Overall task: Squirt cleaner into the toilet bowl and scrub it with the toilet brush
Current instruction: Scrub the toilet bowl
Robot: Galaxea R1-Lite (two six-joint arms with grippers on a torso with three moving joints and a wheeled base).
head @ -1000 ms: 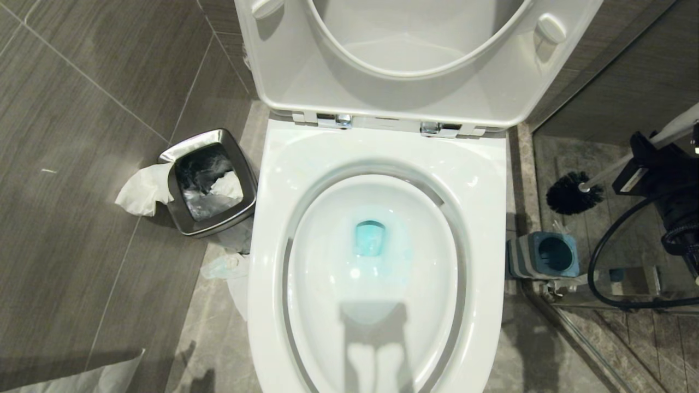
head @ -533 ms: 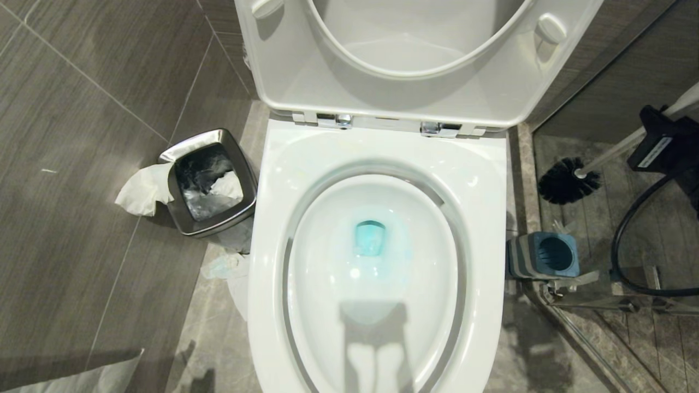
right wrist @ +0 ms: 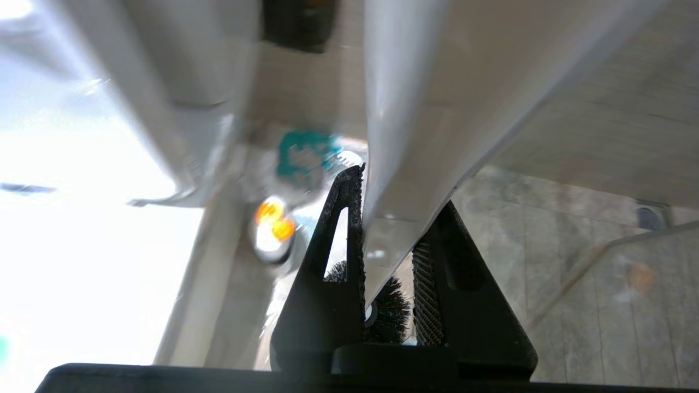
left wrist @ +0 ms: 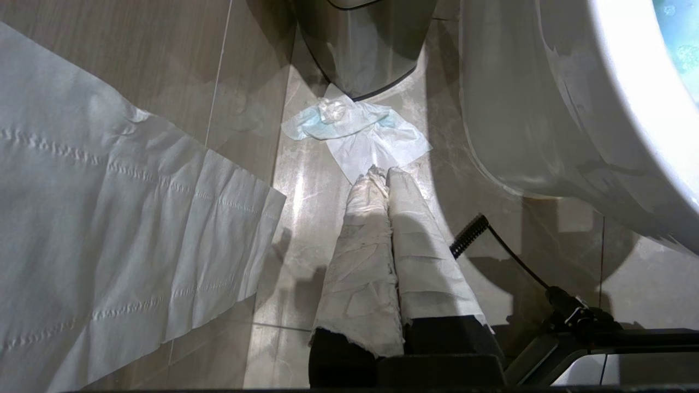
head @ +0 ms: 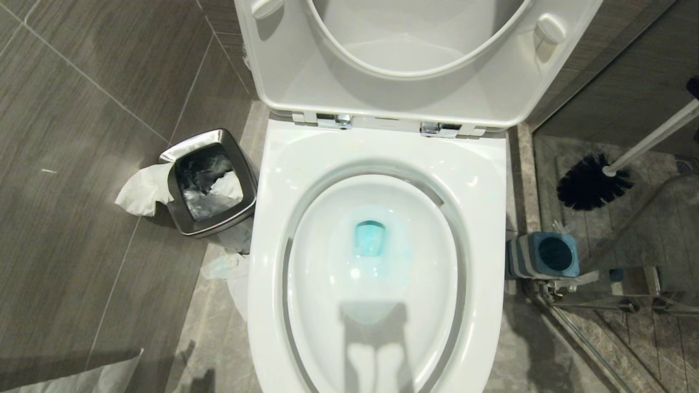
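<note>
We look down on toilet bowl (head: 377, 158), centre frame; seat and lid (head: 415, 60) raised at top. Blue-tinted water (head: 371, 240) in basin.

Toilet brush (head: 598, 180) at right edge: black bristle head in air above floor, white handle slanting to upper right, out of frame.

Blue-topped holder (head: 543, 255) just right of bowl rim, below brush head.

Steel waste bin (head: 210, 183) left of bowl, tissue (head: 143, 188) hanging over its left side. More paper (head: 229, 267) on floor beside bowl base.

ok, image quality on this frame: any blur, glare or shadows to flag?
Right wrist view: motion-smeared and blown out white on one side, only the right hand on the toilet brush reads sharp. Head view: sharp, shadow falls into the toilet bowl near its front. Left wrist view: sharp, floor glare.
</note>
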